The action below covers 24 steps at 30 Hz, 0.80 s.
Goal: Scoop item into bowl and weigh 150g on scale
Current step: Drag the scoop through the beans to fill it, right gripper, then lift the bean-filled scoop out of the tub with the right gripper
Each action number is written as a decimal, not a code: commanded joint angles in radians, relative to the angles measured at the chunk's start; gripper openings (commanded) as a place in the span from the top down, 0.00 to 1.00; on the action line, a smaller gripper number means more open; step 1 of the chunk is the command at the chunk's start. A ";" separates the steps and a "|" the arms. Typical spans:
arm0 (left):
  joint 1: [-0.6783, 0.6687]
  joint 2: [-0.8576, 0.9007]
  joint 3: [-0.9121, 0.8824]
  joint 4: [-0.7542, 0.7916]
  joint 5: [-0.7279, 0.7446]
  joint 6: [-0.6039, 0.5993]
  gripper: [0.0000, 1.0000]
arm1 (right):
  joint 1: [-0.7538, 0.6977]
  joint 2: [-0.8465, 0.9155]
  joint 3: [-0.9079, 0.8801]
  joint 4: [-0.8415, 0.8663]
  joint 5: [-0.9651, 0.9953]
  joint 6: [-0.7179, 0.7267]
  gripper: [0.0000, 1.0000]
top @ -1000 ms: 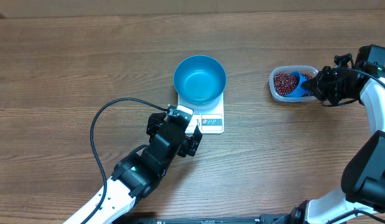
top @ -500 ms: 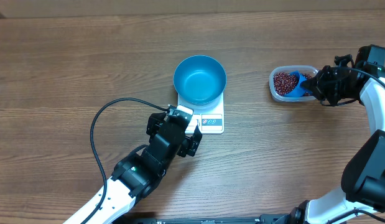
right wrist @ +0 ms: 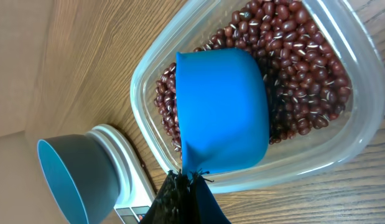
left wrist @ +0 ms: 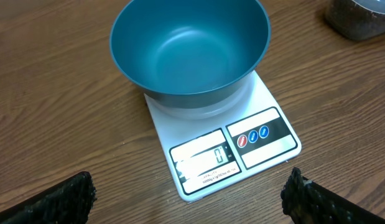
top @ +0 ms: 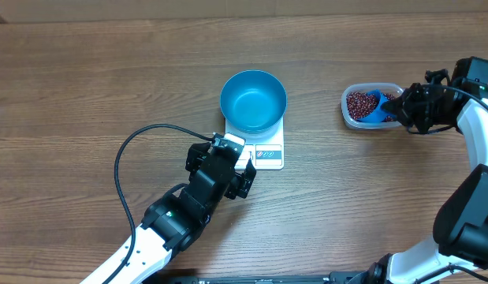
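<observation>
The right pincer (right wrist: 183, 190) was pressed together on the handle of the blue scoop (right wrist: 223, 106). The scoop's cup lay in the clear tub (right wrist: 316, 162) against the heap of beans (right wrist: 304, 56). Only the cup's smooth back showed in the wrist view, so whether it had taken any load could not be told. The bowl (left wrist: 192, 56) sat empty on the scale (left wrist: 267, 134), near the middle of the bench (top: 109, 79) and well apart from the tub. The left pincer (left wrist: 186, 205) hung spread wide just in front of the scale, gripping nothing.

The likeliest trouble was spillage. A heaped scoop lifted quickly or tilted over the open stretch of bench would probably shed beans, and these looked small and round enough to roll away. Pushing the cup hard into the heap might shove the light tub or tip it. A large first scoop could overshoot the target weight. The left pincer, so close, might nudge the scale or bowl and upset the reading. The pinch on a thin handle might also let the scoop twist.
</observation>
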 commanded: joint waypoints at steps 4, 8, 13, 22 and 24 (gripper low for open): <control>0.006 0.006 -0.008 0.000 -0.018 0.019 0.00 | -0.058 0.005 -0.007 -0.016 -0.115 0.000 0.96; 0.006 0.006 -0.008 0.000 -0.018 0.019 0.01 | -0.087 0.005 -0.007 -0.039 -0.124 -0.036 0.96; 0.006 0.006 -0.008 0.001 -0.018 0.019 0.00 | -0.116 0.005 -0.007 -0.064 -0.135 -0.068 0.96; 0.006 0.006 -0.008 0.000 -0.018 0.019 0.01 | -0.162 0.005 -0.007 -0.086 -0.184 -0.106 0.96; 0.006 0.006 -0.008 0.000 -0.018 0.019 0.01 | -0.169 0.005 -0.007 -0.092 -0.184 -0.115 0.96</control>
